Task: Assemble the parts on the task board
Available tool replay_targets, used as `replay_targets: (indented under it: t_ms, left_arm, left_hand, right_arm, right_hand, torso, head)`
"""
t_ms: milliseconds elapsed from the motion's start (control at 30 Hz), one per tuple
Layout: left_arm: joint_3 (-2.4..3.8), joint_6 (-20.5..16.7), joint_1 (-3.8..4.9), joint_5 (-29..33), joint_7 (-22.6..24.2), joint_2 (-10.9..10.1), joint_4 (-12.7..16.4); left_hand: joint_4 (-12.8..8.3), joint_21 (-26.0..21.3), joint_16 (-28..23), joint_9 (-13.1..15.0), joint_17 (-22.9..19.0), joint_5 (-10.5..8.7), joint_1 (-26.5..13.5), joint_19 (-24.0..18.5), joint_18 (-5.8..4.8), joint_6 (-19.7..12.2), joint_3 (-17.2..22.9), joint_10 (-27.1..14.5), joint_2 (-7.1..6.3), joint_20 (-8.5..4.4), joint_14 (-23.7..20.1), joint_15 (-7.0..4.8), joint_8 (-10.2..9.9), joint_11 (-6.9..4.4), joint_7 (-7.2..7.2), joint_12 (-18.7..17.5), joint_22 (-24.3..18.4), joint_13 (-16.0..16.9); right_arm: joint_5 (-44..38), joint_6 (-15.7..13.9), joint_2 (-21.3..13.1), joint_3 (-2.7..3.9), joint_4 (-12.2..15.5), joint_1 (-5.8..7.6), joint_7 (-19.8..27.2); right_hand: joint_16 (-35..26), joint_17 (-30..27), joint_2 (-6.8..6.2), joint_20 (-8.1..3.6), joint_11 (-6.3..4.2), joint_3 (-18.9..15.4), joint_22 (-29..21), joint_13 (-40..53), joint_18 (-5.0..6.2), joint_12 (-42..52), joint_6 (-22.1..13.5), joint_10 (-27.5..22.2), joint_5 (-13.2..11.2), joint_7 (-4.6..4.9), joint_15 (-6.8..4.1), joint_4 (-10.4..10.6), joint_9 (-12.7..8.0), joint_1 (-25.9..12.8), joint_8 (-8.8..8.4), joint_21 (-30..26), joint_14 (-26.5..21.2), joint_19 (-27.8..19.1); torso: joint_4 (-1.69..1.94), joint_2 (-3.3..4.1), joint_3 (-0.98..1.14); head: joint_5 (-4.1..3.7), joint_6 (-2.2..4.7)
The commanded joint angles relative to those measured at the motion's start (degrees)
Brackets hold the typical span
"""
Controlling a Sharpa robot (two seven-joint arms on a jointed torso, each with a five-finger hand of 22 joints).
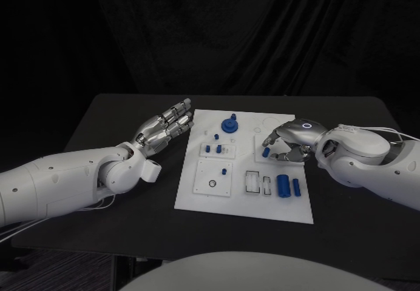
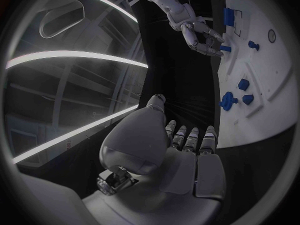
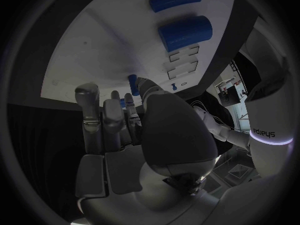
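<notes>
The white task board (image 1: 245,200) lies in the middle of the table. My right hand (image 1: 293,142) hangs over its right half, fingers curled down, thumb and a finger open around a small blue peg (image 3: 133,81) on the board. The peg also shows at the fingertips (image 2: 225,48). A thick blue cylinder (image 1: 283,185) and a thinner one (image 1: 297,188) lie on the board nearer to me. A blue knob (image 1: 230,125) stands at the far edge. Small blue pegs (image 1: 213,148) stand left of centre. My left hand (image 1: 166,127) hovers beside the board's left edge, fingers stretched out, holding nothing.
The black table (image 1: 114,121) has bare room left of the board and in front of it. Two rectangular slots (image 1: 252,182) and a round recess (image 1: 212,183) sit in the board's near half. A dark curtain backs the table.
</notes>
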Motion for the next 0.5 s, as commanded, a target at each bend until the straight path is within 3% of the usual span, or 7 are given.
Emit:
replay_targets:
  t_ms: [33, 200, 500]
  left_arm:
    - [0.05, 0.3, -0.12, 0.0, 3.6, 0.0, 0.1]
    - [0.05, 0.5, -0.18, 0.0, 3.6, 0.1, 0.0]
    - [0.06, 0.7, -0.34, 0.0, 3.3, 0.5, -0.2]
  left_hand:
    - [-0.4, 0.2, -0.2, 0.1, -0.1, 0.22, 0.6, 0.1, 0.53, 0.0, 0.0, 0.0, 0.07, 0.41, 0.0, 0.5, 0.2, 0.45, 0.43, 0.2, 0.1, 0.1]
    - [-0.4, 0.2, -0.2, 0.1, -0.1, 0.25, 0.6, 0.1, 0.52, -0.1, 0.0, 0.0, 0.16, 0.43, 0.0, 0.52, 0.2, 0.55, 0.44, 0.2, 0.1, 0.0]
    - [-0.6, 0.2, -0.2, 0.0, -0.1, 0.3, 0.7, 0.1, 0.5, -0.1, 0.2, 0.0, 0.41, 0.49, 0.0, 0.61, 0.2, 0.73, 0.47, 0.2, 0.1, 0.0]
  right_arm:
    - [0.2, 0.4, 0.2, 0.04, -0.3, -0.31, 0.1]
    - [0.2, 0.4, 0.8, 0.04, -0.8, -0.62, 0.4]
    - [0.2, 0.2, 1.9, 0.05, -1.7, -1.03, 1.1]
  right_hand:
    - [0.3, 0.2, -0.06, -0.04, -0.05, 0.3, 5.8, -0.1, -0.98, 0.0, 0.7, 0.9, 0.2, -0.01, -0.01, 0.1, -0.1, 0.5, 0.24, 0.5, 0.6, 0.5]
    - [0.3, 0.2, -0.03, -0.25, -0.33, 1.1, 5.9, -0.6, -1.04, -0.5, 2.6, 3.2, 0.2, 0.07, -0.25, -0.2, 0.2, 1.2, 0.65, 0.7, 0.8, 0.8]
    - [0.4, 0.4, -0.11, -0.42, -0.5, 2.5, 6.0, -1.1, -1.14, -1.1, 3.1, 6.1, 0.2, 0.49, -0.34, -0.7, 0.3, 2.0, 0.36, 1.3, 1.0, 1.1]
  torso:
    - [-0.05, -0.1, 0.01]
    - [-0.03, -0.11, -0.14]
    - [-0.08, -0.08, -0.2]
  head:
    - [0.03, -0.01]
    - [0.01, -0.01]
    - [0.2, -0.01]
